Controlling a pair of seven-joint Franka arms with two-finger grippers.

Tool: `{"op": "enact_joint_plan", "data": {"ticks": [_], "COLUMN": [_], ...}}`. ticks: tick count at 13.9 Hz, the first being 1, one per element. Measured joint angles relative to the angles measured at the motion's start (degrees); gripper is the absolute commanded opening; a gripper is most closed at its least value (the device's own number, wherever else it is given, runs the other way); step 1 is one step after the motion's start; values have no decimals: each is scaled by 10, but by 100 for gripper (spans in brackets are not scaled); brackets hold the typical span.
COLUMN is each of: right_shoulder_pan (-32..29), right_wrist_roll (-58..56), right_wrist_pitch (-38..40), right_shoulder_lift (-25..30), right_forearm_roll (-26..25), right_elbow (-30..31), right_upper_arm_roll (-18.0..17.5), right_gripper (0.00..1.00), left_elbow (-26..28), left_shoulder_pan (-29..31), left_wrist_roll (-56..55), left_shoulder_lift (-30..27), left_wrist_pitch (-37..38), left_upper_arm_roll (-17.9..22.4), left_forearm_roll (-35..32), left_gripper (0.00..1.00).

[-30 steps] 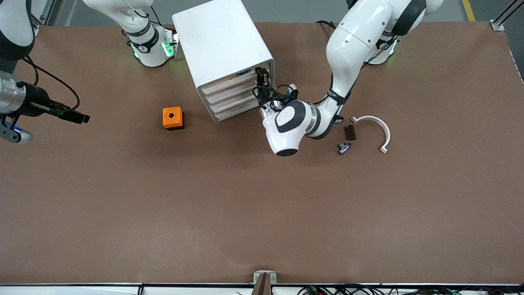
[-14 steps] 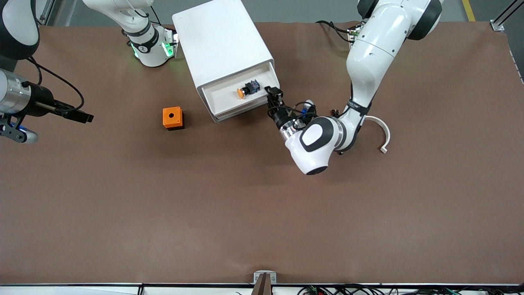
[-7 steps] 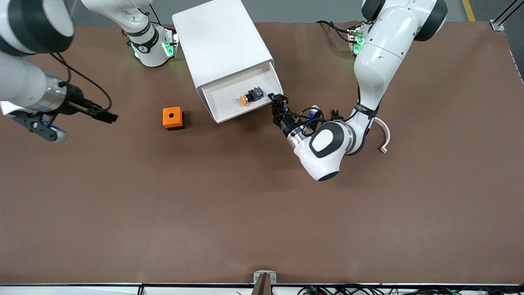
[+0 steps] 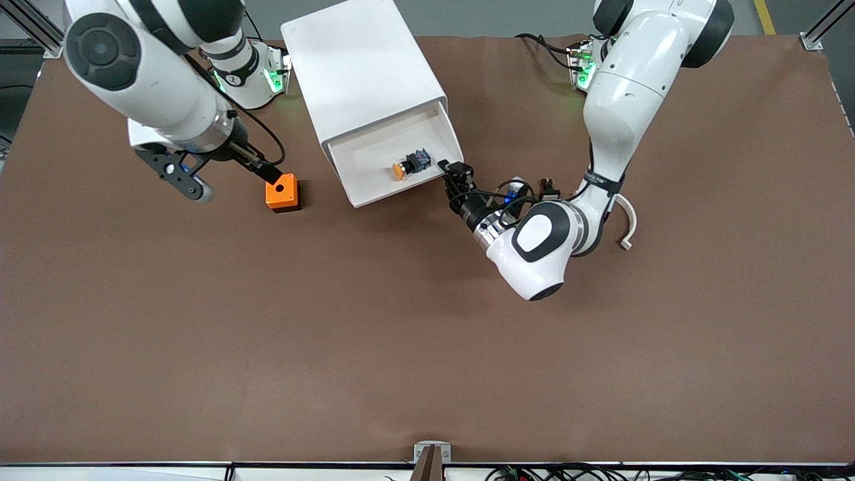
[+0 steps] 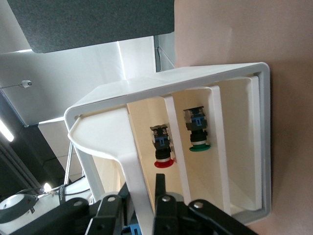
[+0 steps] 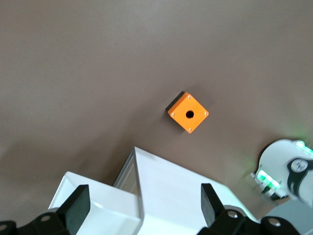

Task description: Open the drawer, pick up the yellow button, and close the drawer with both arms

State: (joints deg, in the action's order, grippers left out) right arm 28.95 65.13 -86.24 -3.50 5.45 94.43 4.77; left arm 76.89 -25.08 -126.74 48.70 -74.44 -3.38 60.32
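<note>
From the front, the top drawer [image 4: 394, 170] of the white cabinet [image 4: 364, 73] stands pulled out, and the button [image 4: 409, 166] lies in it on its side, near the front edge toward the left arm's end of the bench [image 4: 401, 347]. The left hand [image 4: 456, 172] sits at the drawer's front corner, its fingers close together on the drawer's front edge. The right hand [image 4: 267, 172] hangs over the bench just beside the orange cube [image 4: 282, 192], which stands on the bench beside the cabinet, toward the right arm's end. A white curved piece [image 4: 626, 224] lies on the bench near the left arm's elbow. In the left wrist view, the left hand [image 5: 146, 196] pinches the thin front lip of the drawer [image 5: 105, 137], one finger on each face of it; under that lip the lower drawers show a red-capped button [image 5: 161, 149] and a green-capped button [image 5: 197, 129]. In the right wrist view, the right hand [image 6: 144, 203] has its two fingers spread wide with nothing between them, above the cabinet's [image 6: 161, 191] top, and the cube [image 6: 189, 113] stands on the bare bench [image 6: 98, 58].
</note>
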Motion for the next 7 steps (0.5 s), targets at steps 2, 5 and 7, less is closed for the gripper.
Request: {"op": "enact_joint_plan", "data": {"ticks": [2, 5, 7], "right_shoulder_pan": [29, 93, 135], "right_wrist_roll": [65, 176, 240], "right_wrist_pitch": [-11, -45, -73], "right_shoulder_lift": [0, -1, -6], "right_forearm_roll": [0, 0, 0], "right_elbow": [0, 0, 1], "right_upper_arm_roll": [0, 0, 0], "right_gripper": [100, 100, 100], "left_elbow": [0, 0, 0], "left_shoulder_pan": [4, 6, 7], "left_wrist_roll": [3, 8, 11], "left_shoulder_lift": [0, 0, 1], "left_wrist_pitch": [-1, -7, -10], "left_upper_arm_roll": [0, 0, 2], "left_forearm_roll": [0, 0, 0], "left_gripper": [56, 97, 100]}}
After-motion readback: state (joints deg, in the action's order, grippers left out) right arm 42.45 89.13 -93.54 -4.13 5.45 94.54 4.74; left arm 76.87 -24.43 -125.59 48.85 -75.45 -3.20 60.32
